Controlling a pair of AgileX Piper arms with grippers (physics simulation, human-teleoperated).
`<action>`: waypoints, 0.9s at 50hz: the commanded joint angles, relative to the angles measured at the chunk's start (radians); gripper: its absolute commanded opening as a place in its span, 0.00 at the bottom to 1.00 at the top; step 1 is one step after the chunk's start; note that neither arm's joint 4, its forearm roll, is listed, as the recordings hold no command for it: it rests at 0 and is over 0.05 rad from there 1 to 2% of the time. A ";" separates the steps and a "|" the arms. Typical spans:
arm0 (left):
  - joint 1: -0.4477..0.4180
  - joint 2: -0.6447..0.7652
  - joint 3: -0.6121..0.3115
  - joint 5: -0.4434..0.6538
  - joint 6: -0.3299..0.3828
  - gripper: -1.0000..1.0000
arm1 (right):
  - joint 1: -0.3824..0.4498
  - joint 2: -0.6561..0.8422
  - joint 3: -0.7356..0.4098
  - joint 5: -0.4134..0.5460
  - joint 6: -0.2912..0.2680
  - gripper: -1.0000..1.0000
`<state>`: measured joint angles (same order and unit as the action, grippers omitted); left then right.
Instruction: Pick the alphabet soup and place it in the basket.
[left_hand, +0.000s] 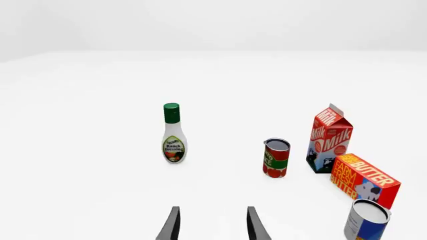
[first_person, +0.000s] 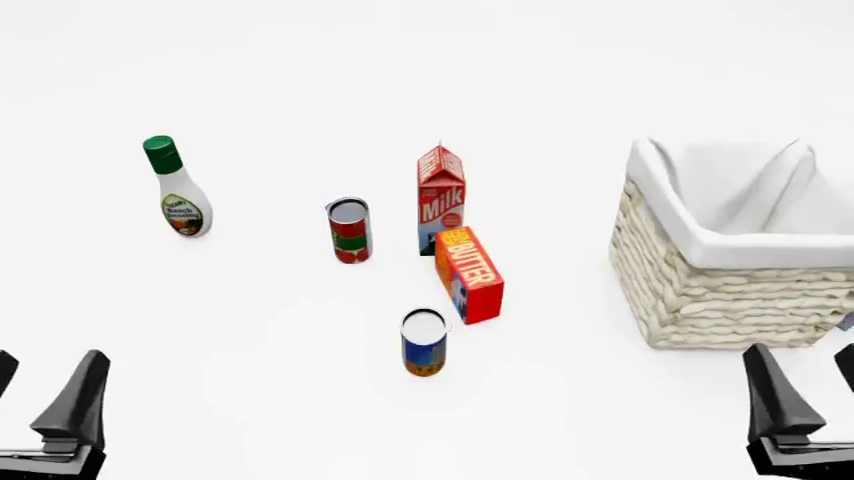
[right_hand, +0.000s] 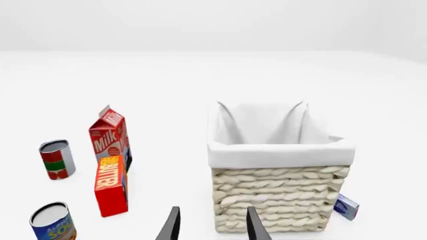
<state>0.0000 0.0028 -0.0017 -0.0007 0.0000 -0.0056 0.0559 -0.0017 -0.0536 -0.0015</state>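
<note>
Both jaws gape empty; only the right wrist view shows a small, perhaps blue-white box (right_hand: 346, 207) to the right of the basket (right_hand: 280, 155).

Your left gripper (first_person: 40, 400) low at near left corner, jaws apart, empty. Your right gripper (first_person: 807, 395) low at near right, jaws apart, empty.

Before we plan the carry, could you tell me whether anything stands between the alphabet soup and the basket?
Nothing visible does. In the front view the alphabet soup stands alone on bare table; the butter box sits just behind it, off the line to the basket.
</note>
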 joint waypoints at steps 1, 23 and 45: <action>0.000 0.004 -0.003 -0.001 0.000 1.00 | 0.009 -0.052 -0.007 0.058 0.000 1.00; 0.000 0.004 -0.003 -0.001 0.000 1.00 | 0.062 -0.052 -0.073 0.093 -0.017 1.00; 0.000 0.004 -0.003 -0.001 0.000 1.00 | 0.265 0.192 -0.133 -0.107 -0.030 1.00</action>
<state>0.0000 0.0073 -0.0042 -0.0017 0.0000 0.1715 0.1334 -0.1128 -0.0642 -0.0231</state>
